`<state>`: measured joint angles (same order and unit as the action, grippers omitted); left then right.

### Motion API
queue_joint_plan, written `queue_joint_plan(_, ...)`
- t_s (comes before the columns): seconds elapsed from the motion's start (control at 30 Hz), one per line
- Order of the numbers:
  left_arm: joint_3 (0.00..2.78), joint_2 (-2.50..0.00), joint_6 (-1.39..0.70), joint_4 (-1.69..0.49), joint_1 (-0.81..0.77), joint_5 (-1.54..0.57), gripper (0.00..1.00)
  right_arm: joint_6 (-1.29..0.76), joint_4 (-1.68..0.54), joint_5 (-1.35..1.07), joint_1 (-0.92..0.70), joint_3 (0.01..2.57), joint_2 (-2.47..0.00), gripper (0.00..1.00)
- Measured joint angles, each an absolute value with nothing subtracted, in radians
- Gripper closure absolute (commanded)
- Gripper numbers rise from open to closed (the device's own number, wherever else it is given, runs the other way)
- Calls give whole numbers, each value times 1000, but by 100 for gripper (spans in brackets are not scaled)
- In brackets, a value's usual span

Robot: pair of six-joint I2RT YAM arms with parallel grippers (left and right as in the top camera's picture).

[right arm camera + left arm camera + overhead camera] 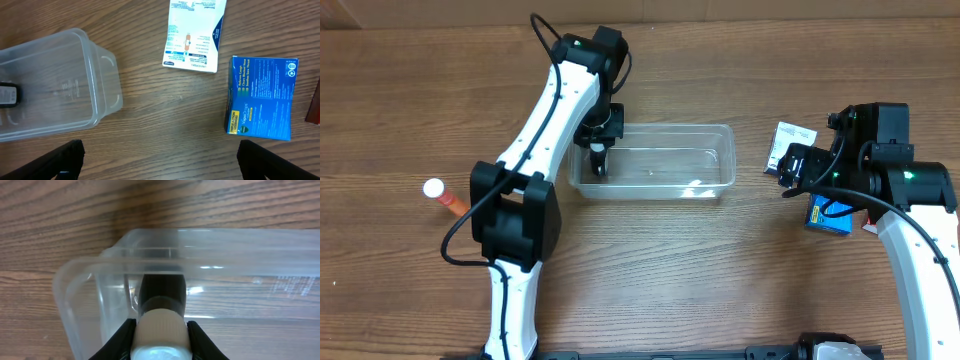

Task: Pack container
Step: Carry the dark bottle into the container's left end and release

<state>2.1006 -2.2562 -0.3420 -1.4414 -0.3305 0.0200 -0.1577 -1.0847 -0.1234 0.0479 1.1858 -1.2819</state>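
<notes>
- Now, your container (680, 165) stands flat on the table (720, 270) near the middle, open side up. Its long axis runs left to right.
- Your left gripper (598, 160) reaches down into the container's left end. Its jaws are drawn narrow onto a small bottle (160, 330) with a white cap and a dark body.
- In the left wrist view the fingers (122, 340) press the cap from both sides. The bottle points away from that camera into the rounded corner of the tub, and its dark body shows through the clear rim. You cannot tell whether it touches the floor of the tub.
- Your right gripper (160, 147) hangs over bare wood to the right of the container, jaws spread wide, with nothing between them.
- A white packet (194, 32) lies flat just right of the container's far right corner, apart from it.
- A blue box (262, 97) lies flat further right and nearer. From overhead it is partly covered by the right arm.
- An orange tube (442, 194) with a white cap lies well to the left of the container, beside the left arm's elbow.
- From above, the left arm's wrist covers the container's far left corner.
</notes>
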Motion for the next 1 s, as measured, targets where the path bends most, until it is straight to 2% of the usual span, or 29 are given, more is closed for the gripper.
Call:
queue_joint_plan(0.23, 2101, -2254, -342, -1409, -292, 20, 96, -157, -1085, -123, 48, 1186, -1282, 0)
queue_joint_plan(0.27, 2101, -2254, -342, -1409, -290, 19, 91, -157, -1085, -123, 48, 1186, -1282, 0)
queue_joint_plan(0.33, 2101, -2254, -342, -1406, -288, 20, 69, -157, -1085, -123, 48, 1186, -1282, 0)
queue_joint_plan(0.37, 2101, -2254, -342, -1406, -288, 20, 53, -157, -1085, -123, 48, 1186, -1282, 0)
queue_joint_plan(0.43, 2101, -2254, -336, -1406, -288, 20, 36, -157, -1085, -124, 48, 1186, -1282, 0)
queue_joint_plan(0.5, 2101, -2255, -337, -1405, -288, 22, 24, -157, -1085, -124, 48, 1186, -1282, 0)
queue_joint_plan(0.6, 2101, -2255, -339, -1406, -288, 19, 19, -157, -1084, -124, 48, 1186, -1282, 0)
queue_joint_plan(0.77, 2106, -2255, -335, -1439, -288, 8, 0, -157, -1085, -123, 48, 1186, -1282, 0)
queue_joint_plan(1.0, 2245, -2236, -338, -1535, -288, 5, 0, -157, -1085, -123, 48, 1186, -1282, 0)
